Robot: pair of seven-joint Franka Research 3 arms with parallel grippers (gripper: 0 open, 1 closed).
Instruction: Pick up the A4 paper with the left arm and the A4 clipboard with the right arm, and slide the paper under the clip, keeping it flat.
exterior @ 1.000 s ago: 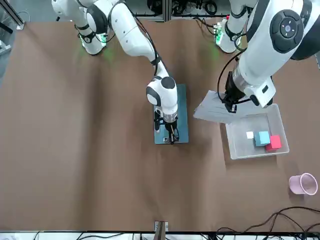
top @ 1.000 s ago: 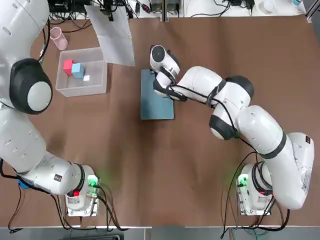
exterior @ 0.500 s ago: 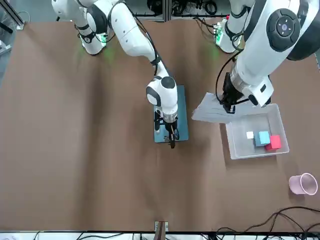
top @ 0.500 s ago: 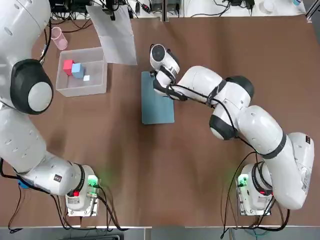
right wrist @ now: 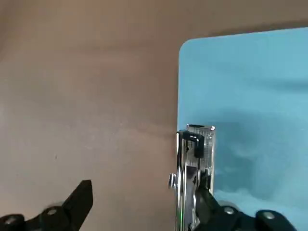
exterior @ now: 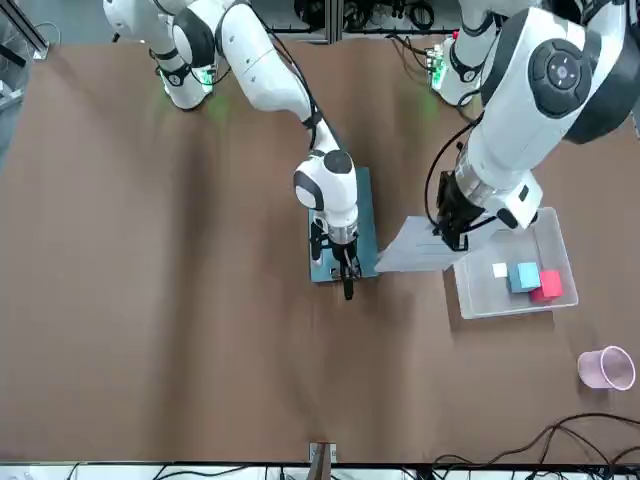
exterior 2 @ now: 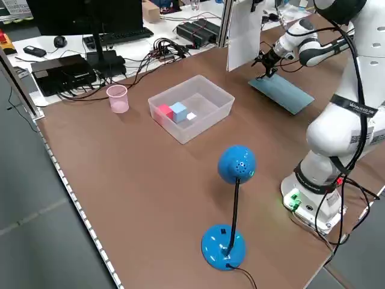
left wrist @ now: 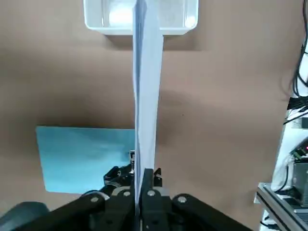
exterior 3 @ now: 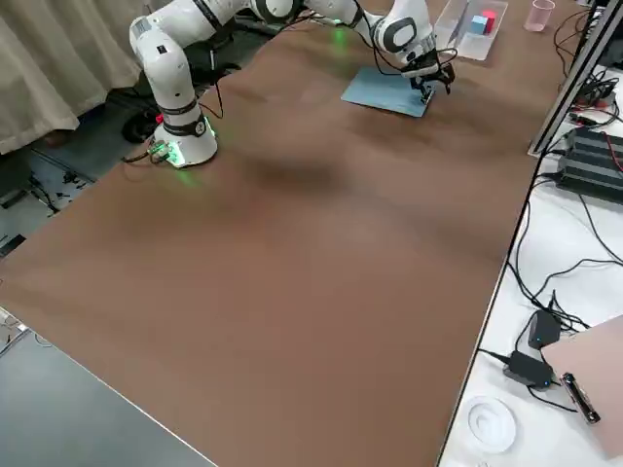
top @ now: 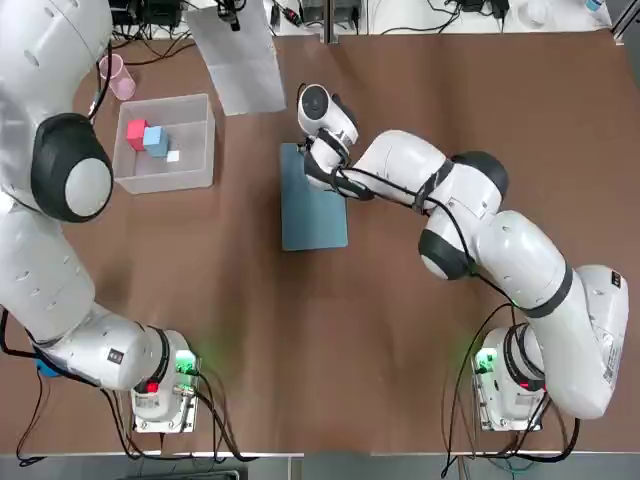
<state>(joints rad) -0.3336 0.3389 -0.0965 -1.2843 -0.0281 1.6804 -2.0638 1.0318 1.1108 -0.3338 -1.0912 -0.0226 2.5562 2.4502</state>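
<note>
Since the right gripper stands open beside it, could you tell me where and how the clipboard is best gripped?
I'd pinch the metal clip at the short edge of the clipboard, coming from above with the right gripper's fingers either side. The board lies flat and thin on the table, offering little to grasp, whereas the clip stands up from it.

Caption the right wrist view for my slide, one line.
Right gripper open at the clipboard's silver clip, one finger beside it.

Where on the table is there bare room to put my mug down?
Plenty between the clear bin and blue clipboard, towards the arm bases. There's room beside the pink cup too, away from the hanging paper.
</note>
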